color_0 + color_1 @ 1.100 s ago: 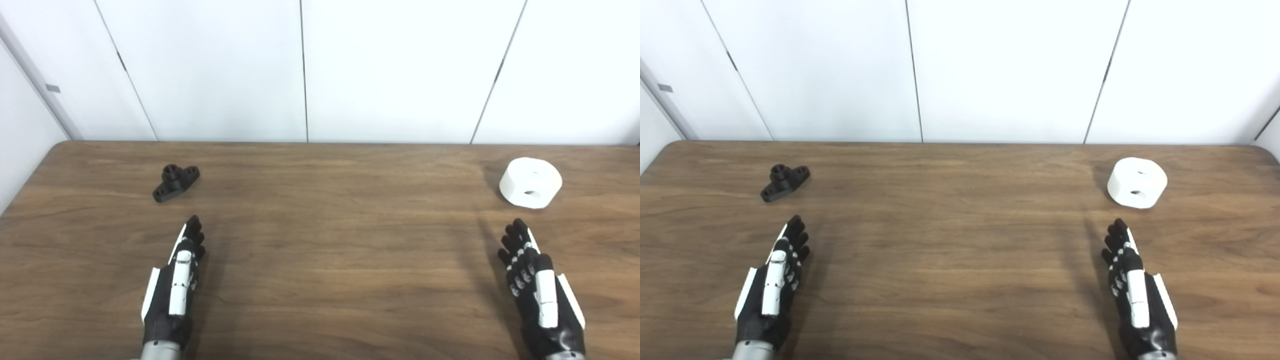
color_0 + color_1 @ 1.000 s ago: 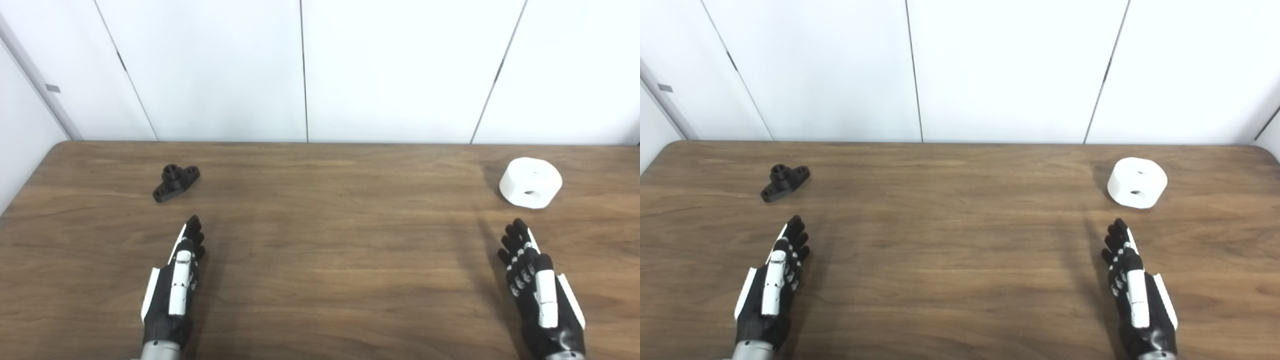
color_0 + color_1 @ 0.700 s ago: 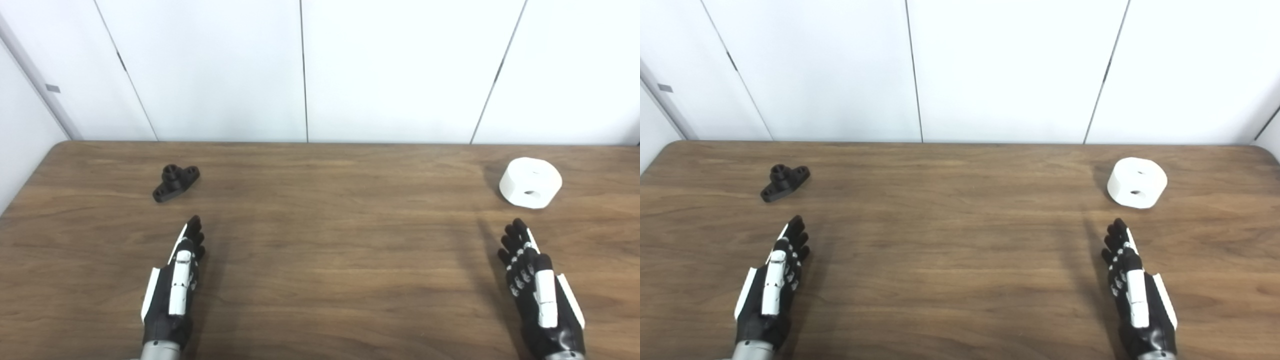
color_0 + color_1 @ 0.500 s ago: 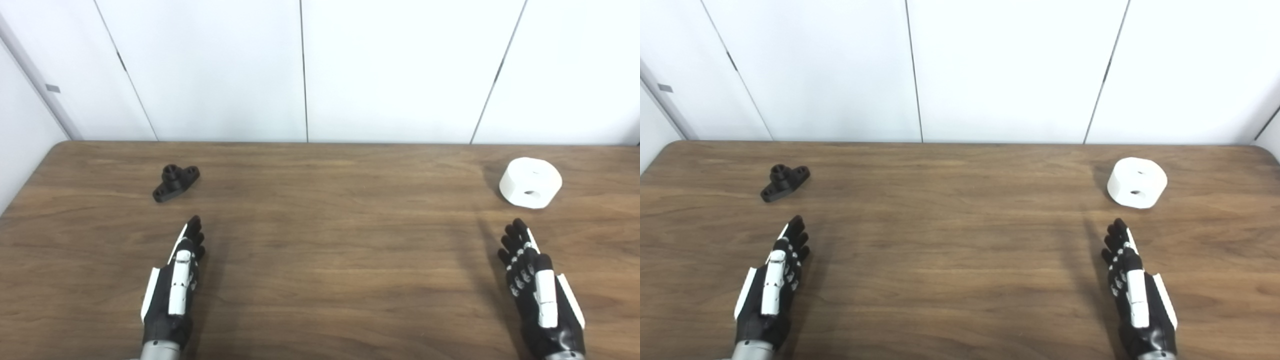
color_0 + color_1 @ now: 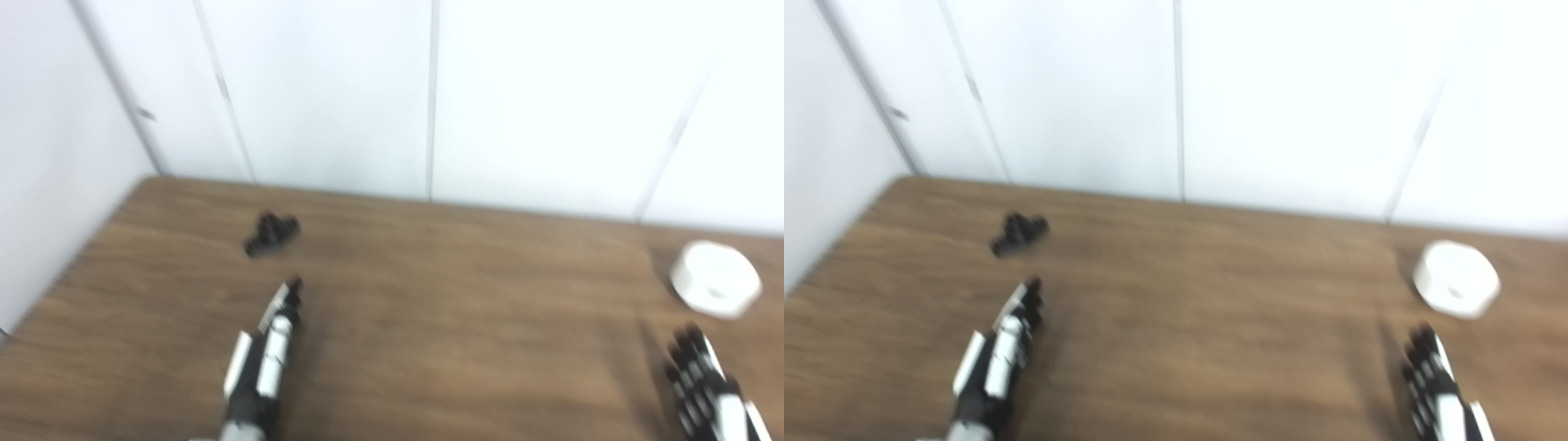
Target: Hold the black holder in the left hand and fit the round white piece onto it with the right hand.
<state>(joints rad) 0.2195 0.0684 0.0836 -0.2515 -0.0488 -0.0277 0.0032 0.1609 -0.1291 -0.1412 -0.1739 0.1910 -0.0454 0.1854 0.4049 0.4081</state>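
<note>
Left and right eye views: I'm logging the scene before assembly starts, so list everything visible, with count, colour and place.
black holder: one, black, lying on the far left part of the table, beyond the left hand, untouched.
round white piece: one, white, on the far right part of the table, beyond the right hand, untouched.
table: one, brown wood grain, filling the lower half of both views.
wall panels: white, with thin vertical seams, behind the table.
left hand: one, black and white, open, fingers straight, pointing toward the holder.
right hand: one, black and white, open, at the lower right edge, partly cut off.
Both views are blurred.
</note>
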